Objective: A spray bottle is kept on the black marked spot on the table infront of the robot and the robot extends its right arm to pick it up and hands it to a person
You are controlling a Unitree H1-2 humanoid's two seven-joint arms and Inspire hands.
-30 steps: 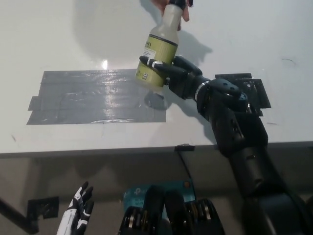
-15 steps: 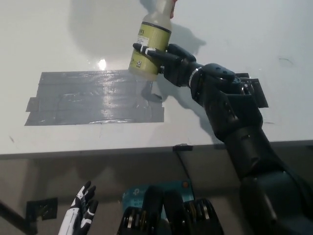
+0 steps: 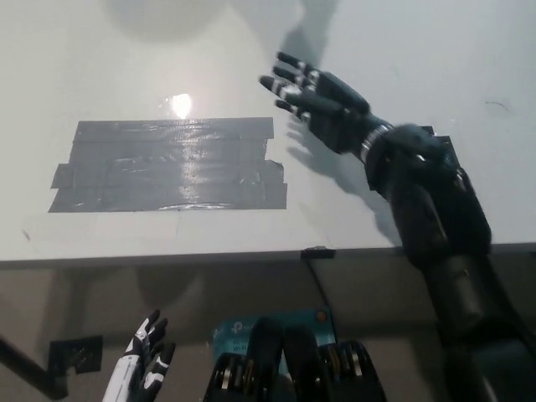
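Right robot hand (image 3: 322,102) empty, fingers spread wide above the surface (image 3: 419,50) past the tape patch (image 3: 167,163), bottle out of view, left robot hand (image 3: 144,362) open below the near edge

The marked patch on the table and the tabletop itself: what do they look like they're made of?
The marked patch looks like overlapping strips of grey, duct-type tape: ragged stepped ends, visible seams, and a wrinkled sheen catching the light. The table looks like a smooth white laminate or painted board, semi-gloss, given the bright glare spot and soft shadows; its core material cannot be told.
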